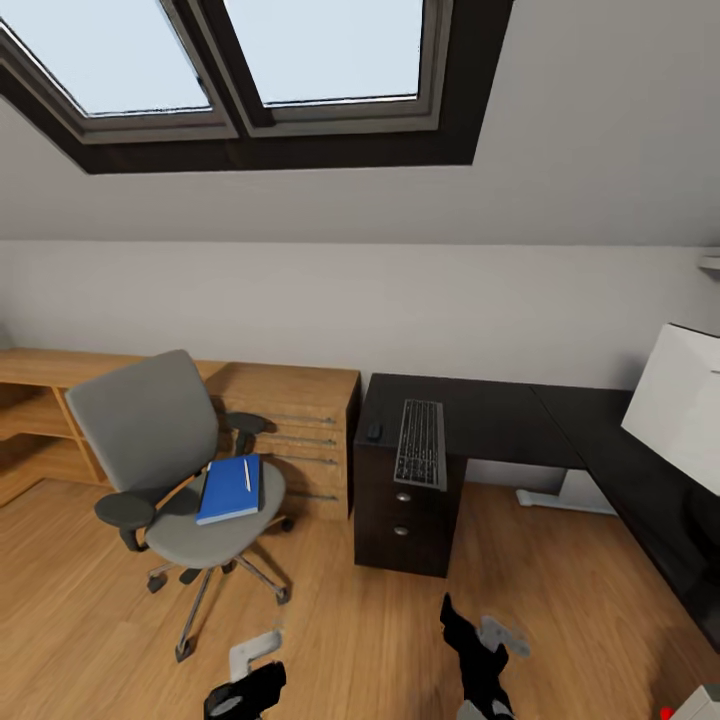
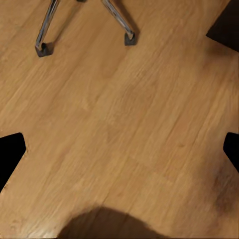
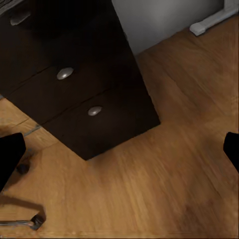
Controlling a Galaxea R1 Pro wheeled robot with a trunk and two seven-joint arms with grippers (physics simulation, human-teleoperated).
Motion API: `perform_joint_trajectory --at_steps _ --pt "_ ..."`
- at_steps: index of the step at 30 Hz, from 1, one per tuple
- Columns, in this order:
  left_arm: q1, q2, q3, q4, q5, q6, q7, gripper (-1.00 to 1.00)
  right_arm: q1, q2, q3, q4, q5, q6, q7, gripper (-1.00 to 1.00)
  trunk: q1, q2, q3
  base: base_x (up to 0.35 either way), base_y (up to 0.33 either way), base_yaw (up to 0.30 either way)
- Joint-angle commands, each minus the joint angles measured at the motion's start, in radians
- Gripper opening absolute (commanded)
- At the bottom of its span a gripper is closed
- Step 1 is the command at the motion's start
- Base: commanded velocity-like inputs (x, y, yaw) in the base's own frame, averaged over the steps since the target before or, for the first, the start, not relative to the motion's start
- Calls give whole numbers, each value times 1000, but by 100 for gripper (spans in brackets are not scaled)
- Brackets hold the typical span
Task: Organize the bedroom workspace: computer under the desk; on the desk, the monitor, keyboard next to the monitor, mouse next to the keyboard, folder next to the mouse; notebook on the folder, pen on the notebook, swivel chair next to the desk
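Note:
The grey swivel chair (image 1: 165,455) stands on the floor left of the black desk (image 1: 500,410). A blue folder (image 1: 230,489) lies on its seat with the white pen (image 1: 247,473) on top. On the desk's left end lies the keyboard (image 1: 421,443), with the small black mouse (image 1: 374,432) beside it. The monitor (image 1: 680,405) shows its white back at the right. My left gripper (image 2: 119,152) hangs open over bare floor near the chair's casters (image 2: 129,39). Open too, my right gripper (image 3: 119,149) hovers low in front of the drawer unit (image 3: 74,94). The computer and notebook are out of view.
A light wooden dresser (image 1: 300,420) runs along the wall behind the chair. The desk's white leg foot (image 1: 565,497) rests on the floor under the desktop. Wood floor (image 1: 360,630) stretches between chair, drawer unit and me. Skylights (image 1: 250,60) sit in the sloped ceiling.

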Motion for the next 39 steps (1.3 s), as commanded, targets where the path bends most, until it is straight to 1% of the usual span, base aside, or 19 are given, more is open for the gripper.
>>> perform_joint_trajectory --at_steps 1,3,4,6,7,8,9,13,14,16,19,20,23,29,36,37,39 --pt "4 1 -16 26 2 -35 6 100 -1 -3 1 29 14 -13 -1 100 -4 6 2 0 0 0" --pt "15 1 -38 79 3 -107 6 100 -1 -12 1 75 33 -27 -1 100 -12 20 9 0 0 0" --pt "22 1 -56 134 2 -173 5 100 -1 -24 1 110 47 -37 -1 100 -15 27 12 0 0 0" --pt "27 1 -72 185 2 -232 4 100 -1 -34 2 133 55 -44 -1 100 -23 41 18 0 0 0" --pt "30 0 -86 226 1 -282 4 100 -1 -40 2 150 60 -48 -2 100 -27 48 21 0 0 0" --pt "32 0 -98 255 1 -317 3 100 -1 -43 2 161 64 -52 -1 100 -31 55 24 0 0 0" --pt "33 0 -103 266 1 -330 3 100 -1 -44 2 165 66 -53 -1 100 -35 62 27 0 0 0" --pt "35 -1 -118 296 0 -363 4 100 0 -46 3 177 72 -57 0 100 -50 90 40 0 0 0" --pt "35 -3 -131 309 0 -371 6 100 0 -48 2 180 74 -57 0 100 -54 97 43 0 0 0" --pt "35 -3 -170 326 0 -377 9 100 0 -50 3 181 76 -57 2 100 -61 111 49 0 0 0" --pt "36 -2 -196 332 -1 -385 12 100 0 -51 3 182 78 -56 3 100 -73 132 59 0 0 0" --pt "36 -2 -217 336 -2 -412 13 100 1 -53 4 182 86 -55 4 100 -77 139 62 0 0 0" --pt "36 -2 -223 338 -2 -428 14 100 1 -53 4 182 90 -56 3 100 -88 160 71 0 0 0" --pt "36 -1 -225 339 -2 -436 13 100 1 -47 5 182 93 -56 4 100 -111 202 90 -21 0 0" --pt "36 -2 -226 340 2 -435 12 100 1 -46 5 182 134 -56 3 100 -138 251 112 -247 -13 0" --pt "36 -2 -226 340 3 -435 12 100 1 -46 5 182 145 -56 3 100 -142 258 115 -307 -72 0" --pt "36 -2 -226 340 3 -435 12 100 1 -46 5 182 153 -56 3 100 -150 272 121 -315 -88 0"
